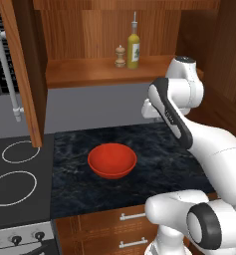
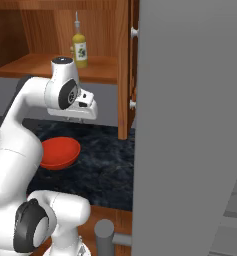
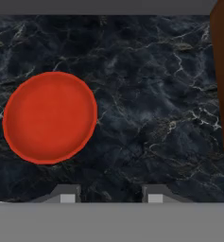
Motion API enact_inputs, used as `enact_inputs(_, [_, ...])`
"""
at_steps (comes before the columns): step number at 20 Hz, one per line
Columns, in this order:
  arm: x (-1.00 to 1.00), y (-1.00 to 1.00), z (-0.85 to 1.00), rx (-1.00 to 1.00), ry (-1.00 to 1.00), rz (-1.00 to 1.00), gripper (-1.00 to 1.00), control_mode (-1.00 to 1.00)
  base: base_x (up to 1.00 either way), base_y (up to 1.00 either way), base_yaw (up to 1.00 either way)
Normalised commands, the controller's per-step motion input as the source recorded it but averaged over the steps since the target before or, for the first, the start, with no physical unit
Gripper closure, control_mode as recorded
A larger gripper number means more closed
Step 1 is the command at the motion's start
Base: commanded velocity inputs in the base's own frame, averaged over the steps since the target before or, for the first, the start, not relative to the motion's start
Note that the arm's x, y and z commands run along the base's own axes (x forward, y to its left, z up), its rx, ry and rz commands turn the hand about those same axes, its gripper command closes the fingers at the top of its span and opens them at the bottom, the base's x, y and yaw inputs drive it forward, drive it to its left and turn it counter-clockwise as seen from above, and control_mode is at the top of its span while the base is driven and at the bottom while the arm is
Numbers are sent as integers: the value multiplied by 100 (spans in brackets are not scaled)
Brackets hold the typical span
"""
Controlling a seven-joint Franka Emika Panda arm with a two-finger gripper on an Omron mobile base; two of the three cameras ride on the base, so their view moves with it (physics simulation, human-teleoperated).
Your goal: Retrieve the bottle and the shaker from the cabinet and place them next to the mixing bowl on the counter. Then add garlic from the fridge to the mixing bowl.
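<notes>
Hovering gripper [image 3: 108, 194]: it hangs above the dark marble counter [image 1: 164, 164], looking straight down; its two tips stand apart with nothing between them.
Key relation: the bottle [image 1: 133, 47] and the shaker [image 1: 120, 56] sit up on the open cabinet shelf [image 1: 84, 74], above and behind the hand, so the jaws face away from both and the hand must rise and turn toward the shelf.
Bottle axis: upright, tall and slim with a pour spout on top; a sideways pinch across the body looks the likely approach.
Shaker: a small wooden piece, upright, just left of the bottle in the left base view, almost touching it; I cannot tell whether a gap lies between them.
Mixing bowl [image 3: 49, 117]: red, empty, on the counter, below and to one side of the tips.
Surface: the stone around the bowl is bare on every side, leaving space for both items.
Room: a cooktop [image 1: 15, 179] lies left of the counter; the open cabinet door [image 1: 27, 74] hangs at the left, a second wooden panel [image 2: 123, 70] and a big grey fridge side [image 2: 190, 125] stand at the right.
Progress: judged from this, nothing is fetched yet.
</notes>
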Motion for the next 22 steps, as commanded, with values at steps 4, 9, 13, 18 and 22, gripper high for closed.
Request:
enact_inputs(4, [-6,0,0,0,-1,0,-100,-100,0,0,0])
enact_inputs(9, [-24,0,8,0,-13,-1,-100,-100,0,0,0])
enact_inputs(13, [-18,6,19,0,-27,-1,-100,-100,0,0,0])
enact_inputs(18, [-7,20,50,0,-25,-6,-100,-100,0,0,0])
enact_inputs(22, [-11,20,62,0,-13,-11,-100,-100,0,0,0])
